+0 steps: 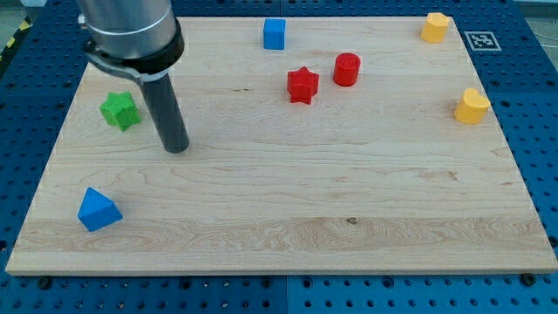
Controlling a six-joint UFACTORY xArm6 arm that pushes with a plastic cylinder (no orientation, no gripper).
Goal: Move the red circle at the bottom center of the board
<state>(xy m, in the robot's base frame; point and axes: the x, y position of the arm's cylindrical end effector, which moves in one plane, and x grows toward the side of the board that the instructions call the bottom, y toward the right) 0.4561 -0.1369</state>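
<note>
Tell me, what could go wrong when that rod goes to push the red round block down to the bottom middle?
1. The red star sits just to the view's left of the red circle. My tip is far off at the view's left, beside the green star, so a straight approach could knock the red star.
2. The circle is round, so an off-centre push may let it slip sideways off my tip.
3. The push down the board is long, so small drifts could add up.

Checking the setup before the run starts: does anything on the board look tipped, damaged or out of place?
Nothing stands out. The red circle, red star, blue cube, blue triangle, green star and both yellow blocks all sit flat on the board. My tip rests right of the green star, touching nothing.
</note>
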